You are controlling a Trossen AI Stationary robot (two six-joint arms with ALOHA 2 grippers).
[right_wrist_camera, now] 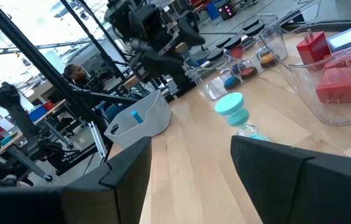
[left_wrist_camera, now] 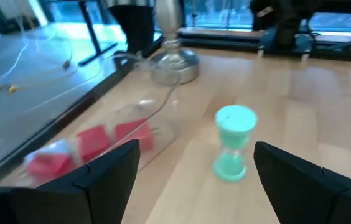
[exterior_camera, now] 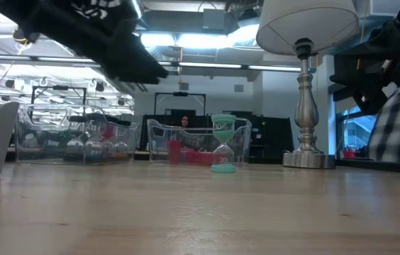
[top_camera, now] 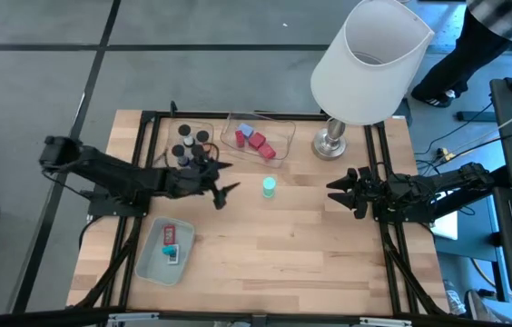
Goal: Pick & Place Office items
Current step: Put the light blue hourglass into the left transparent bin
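Observation:
A small teal hourglass (top_camera: 269, 187) stands upright on its base on the wooden table, between the two grippers; it shows too in the low view (exterior_camera: 223, 145). My left gripper (top_camera: 231, 177) is open just left of it and raised off the table (exterior_camera: 137, 65). The hourglass (left_wrist_camera: 233, 142) lies ahead between its fingers, untouched. My right gripper (top_camera: 331, 191) is open to the right of the hourglass (right_wrist_camera: 238, 112), farther off. Red and blue blocks (top_camera: 254, 141) lie in a clear tray. Black round caps (top_camera: 189, 143) sit in another clear tray.
A big white lamp (top_camera: 369, 59) stands on its metal base (top_camera: 330, 143) at the far right. The two clear trays (top_camera: 229, 127) line the far edge. A light grey tray (top_camera: 152, 263) with a red and a blue piece lies near left. Bare wood (top_camera: 292, 254) spreads across the near middle.

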